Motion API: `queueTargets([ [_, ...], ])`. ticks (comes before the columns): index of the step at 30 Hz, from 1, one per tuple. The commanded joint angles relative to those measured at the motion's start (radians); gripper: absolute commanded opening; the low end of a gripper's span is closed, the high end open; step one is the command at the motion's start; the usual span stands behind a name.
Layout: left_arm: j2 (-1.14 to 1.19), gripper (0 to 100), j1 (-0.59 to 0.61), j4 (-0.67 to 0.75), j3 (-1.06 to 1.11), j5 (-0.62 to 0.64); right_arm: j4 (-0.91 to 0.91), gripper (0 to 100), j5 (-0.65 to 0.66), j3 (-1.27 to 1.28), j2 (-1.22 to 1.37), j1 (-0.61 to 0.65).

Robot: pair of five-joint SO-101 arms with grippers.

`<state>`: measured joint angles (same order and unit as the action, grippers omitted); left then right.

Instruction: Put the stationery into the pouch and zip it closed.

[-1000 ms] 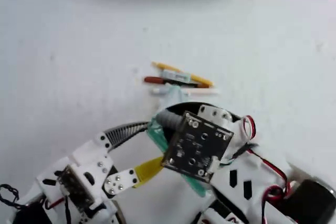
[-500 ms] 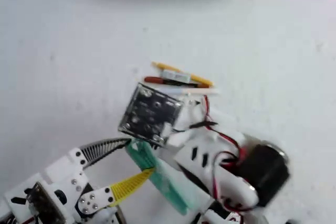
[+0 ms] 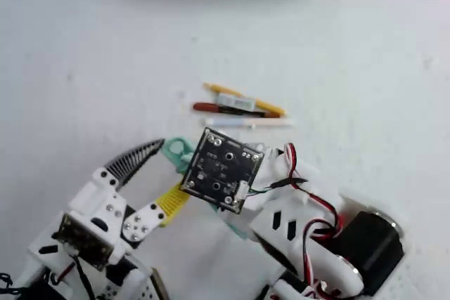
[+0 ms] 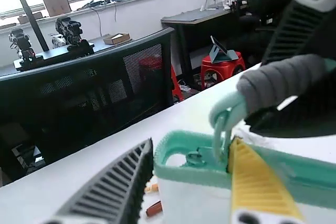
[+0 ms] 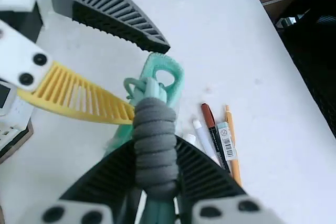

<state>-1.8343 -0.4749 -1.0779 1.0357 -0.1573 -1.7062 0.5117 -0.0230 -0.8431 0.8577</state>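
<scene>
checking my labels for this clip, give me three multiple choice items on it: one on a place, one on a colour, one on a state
1. Where is the stationery?
A. inside the pouch
B. on the table beyond the pouch
C. in the left tool

2. What colour is the pouch?
A. red
B. black
C. mint green

3. How is the left tool?
A. open, fingers either side of the pouch's end
B. shut on a pen
C. shut, lying on the pens

Answers:
1 B: the stationery lies in a bunch on the bare table, past the pouch.
2 C: its end shows mint green in all three views.
3 A: the left tool has its black and yellow fingers spread astride the pouch, while the right tool pinches the zip pull.
</scene>
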Motion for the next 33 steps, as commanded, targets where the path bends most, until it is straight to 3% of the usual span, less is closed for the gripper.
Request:
queueTargets([
  [1, 0.012, 25, 0.005, 0.002, 0.055, 0.034, -0.01, 1.7, -0.009, -0.003, -0.01, -0.001],
  [8, 0.012, 25, 0.005, 0.069, 0.058, 0.035, -0.01, 2.2, -0.008, 0.089, -0.016, -0.005],
  [14, 0.012, 25, 0.001, 0.084, 0.074, 0.035, -0.012, 16.3, -0.058, 0.135, -0.018, -0.002],
  [24, 0.012, 24, 0.008, 0.224, 0.221, 0.035, -0.015, 21.0, -0.146, 0.048, 0.008, -0.005],
  [33, 0.012, 24, 0.008, 0.222, 0.218, 0.029, -0.015, 15.8, -0.114, 0.104, 0.11, -0.008],
])
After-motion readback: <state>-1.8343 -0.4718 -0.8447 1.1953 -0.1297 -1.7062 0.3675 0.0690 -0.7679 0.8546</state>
